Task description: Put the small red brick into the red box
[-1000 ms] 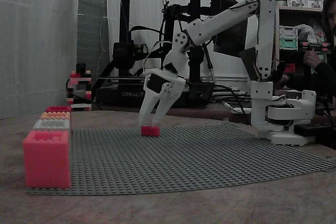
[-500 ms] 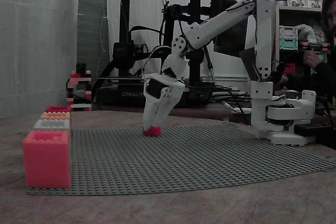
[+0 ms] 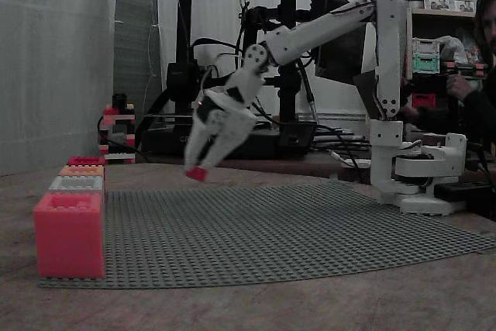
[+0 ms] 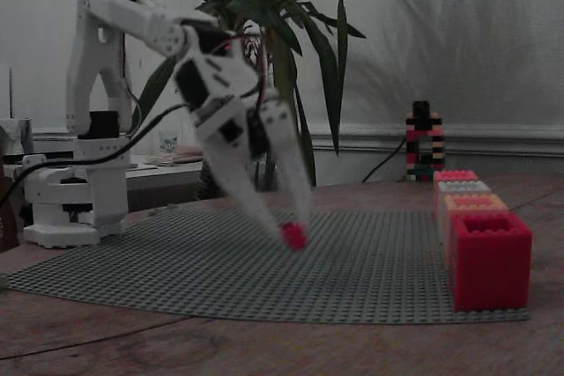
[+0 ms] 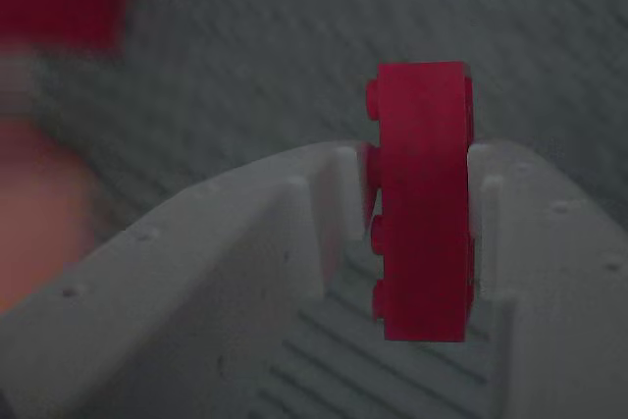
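My gripper [image 3: 196, 172] is shut on the small red brick [image 3: 197, 174] and holds it a little above the grey studded baseplate [image 3: 294, 230]. In the wrist view the brick [image 5: 422, 203] stands on edge, pinched between the two white fingers [image 5: 334, 203]. From the other side, the gripper [image 4: 293, 233] hangs tilted with the brick [image 4: 293, 236] at its tips, left of the row of boxes. The deep red box [image 3: 85, 160] is the far end of that row at the left; in the opposite fixed view the red box [image 4: 489, 257] is the nearest one.
Along the plate's edge stand a pinkish-red box [image 3: 68, 234], a grey box [image 3: 76, 184] and an orange box [image 3: 81, 170]. A striped brick tower [image 3: 116, 129] and a 3D printer [image 3: 232, 52] stand behind. A person [image 3: 480, 75] sits at the right edge.
The gripper closed on the brick as it lay on the plate, then lifted it and swung left toward the row of boxes.
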Robot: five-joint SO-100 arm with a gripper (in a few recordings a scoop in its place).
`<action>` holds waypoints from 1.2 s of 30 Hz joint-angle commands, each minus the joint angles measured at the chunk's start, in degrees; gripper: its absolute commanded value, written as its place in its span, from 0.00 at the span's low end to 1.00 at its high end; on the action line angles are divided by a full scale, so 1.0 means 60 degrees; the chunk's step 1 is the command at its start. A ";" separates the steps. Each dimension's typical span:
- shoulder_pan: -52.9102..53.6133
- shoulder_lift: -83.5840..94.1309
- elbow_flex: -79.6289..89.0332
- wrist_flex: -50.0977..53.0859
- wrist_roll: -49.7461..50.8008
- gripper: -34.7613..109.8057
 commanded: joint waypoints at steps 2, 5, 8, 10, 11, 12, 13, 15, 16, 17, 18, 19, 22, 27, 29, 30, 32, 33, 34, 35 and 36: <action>-0.0103 -0.0366 -0.2285 -0.0952 0.1831 0.24; -0.0234 -0.1069 -0.3062 -0.1802 0.2871 0.24; -0.0498 -0.1934 -0.3809 -0.2549 0.3501 0.24; -0.0732 -0.2490 -0.4512 -0.2446 0.3838 0.24; -0.0820 -0.2769 -0.4893 -0.2285 0.4072 0.24; -0.0923 -0.3062 -0.5347 -0.2065 0.4263 0.24; -0.0996 -0.3325 -0.5771 -0.1904 0.4526 0.24; -0.1084 -0.3838 -0.6606 -0.1626 0.4966 0.24; -0.1113 -0.4043 -0.6958 -0.1567 0.5171 0.24; -0.1128 -0.4219 -0.7222 -0.1567 0.5347 0.24; -0.1143 -0.4380 -0.7471 -0.1538 0.5435 0.24; -0.1143 -0.4497 -0.7676 -0.1509 0.5464 0.24; -0.1143 -0.4731 -0.8042 -0.1465 0.5464 0.24; -0.1113 -0.5156 -0.8511 -0.1465 0.5273 0.24; -0.1040 -0.5200 -0.8525 -0.1450 0.5215 0.24; -0.0981 -0.5244 -0.8525 -0.1465 0.5215 0.24; -0.0952 -0.5361 -0.8525 -0.1538 0.5098 0.24; -0.0952 -0.5405 -0.8525 -0.1567 0.5068 0.24; -0.0952 -0.5449 -0.8525 -0.1611 0.5039 0.24; -0.0952 -0.5493 -0.8525 -0.1670 0.5039 0.24; -0.0952 -0.5537 -0.8525 -0.1714 0.5024 0.24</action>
